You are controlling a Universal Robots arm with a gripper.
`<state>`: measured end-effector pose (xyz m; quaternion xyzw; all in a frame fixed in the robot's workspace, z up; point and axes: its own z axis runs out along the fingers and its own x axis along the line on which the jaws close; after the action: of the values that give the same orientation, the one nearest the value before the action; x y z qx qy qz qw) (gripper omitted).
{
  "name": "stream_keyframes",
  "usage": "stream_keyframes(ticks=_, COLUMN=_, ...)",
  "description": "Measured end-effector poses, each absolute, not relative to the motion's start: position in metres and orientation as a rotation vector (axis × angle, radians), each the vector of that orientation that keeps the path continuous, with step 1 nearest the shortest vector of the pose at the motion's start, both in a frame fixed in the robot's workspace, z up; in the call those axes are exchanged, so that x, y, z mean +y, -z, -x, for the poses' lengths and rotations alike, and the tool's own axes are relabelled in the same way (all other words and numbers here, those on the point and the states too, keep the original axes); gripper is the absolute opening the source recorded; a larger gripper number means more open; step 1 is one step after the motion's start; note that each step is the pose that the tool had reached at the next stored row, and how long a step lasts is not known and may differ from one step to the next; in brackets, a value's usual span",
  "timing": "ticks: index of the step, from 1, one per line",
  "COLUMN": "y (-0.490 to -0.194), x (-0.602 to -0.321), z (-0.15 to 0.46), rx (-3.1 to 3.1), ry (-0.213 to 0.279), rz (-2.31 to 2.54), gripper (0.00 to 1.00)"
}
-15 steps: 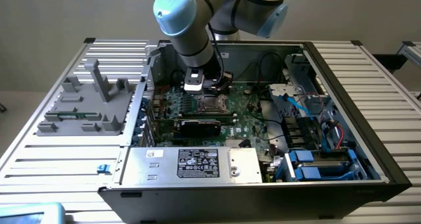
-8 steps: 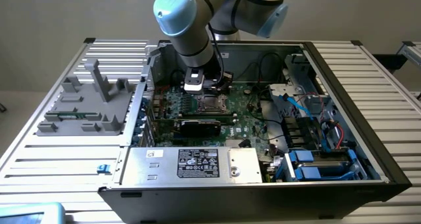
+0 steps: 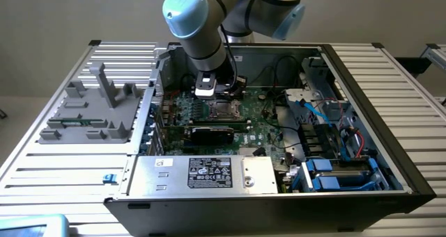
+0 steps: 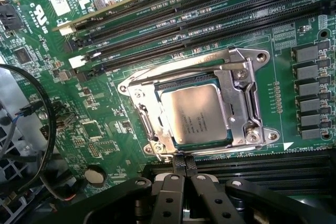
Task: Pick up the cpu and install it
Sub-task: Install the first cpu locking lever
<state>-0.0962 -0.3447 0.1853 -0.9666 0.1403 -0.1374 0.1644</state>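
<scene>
While the cpu is sitting flat inside the metal socket frame, the pincer is hanging pinched tight and empty just beside the frame's edge, so any push there is needing a gentle, straight touch.

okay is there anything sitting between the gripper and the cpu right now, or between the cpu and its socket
Only the socket frame's edge does, on the gripper's side. The cpu already lies flat inside the socket frame on the motherboard, so nothing separates it from its place. The gripper, jaws shut and holding nothing, sits just off the socket's edge with the metal frame's edge between it and the chip.
</scene>
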Motion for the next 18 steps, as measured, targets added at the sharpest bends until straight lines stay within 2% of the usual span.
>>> stream_keyframes(ticks=18, y=-0.1835, x=-0.3427, z=0.0962, rx=0.4, ry=0.39, rz=2.751, gripper=0.11)
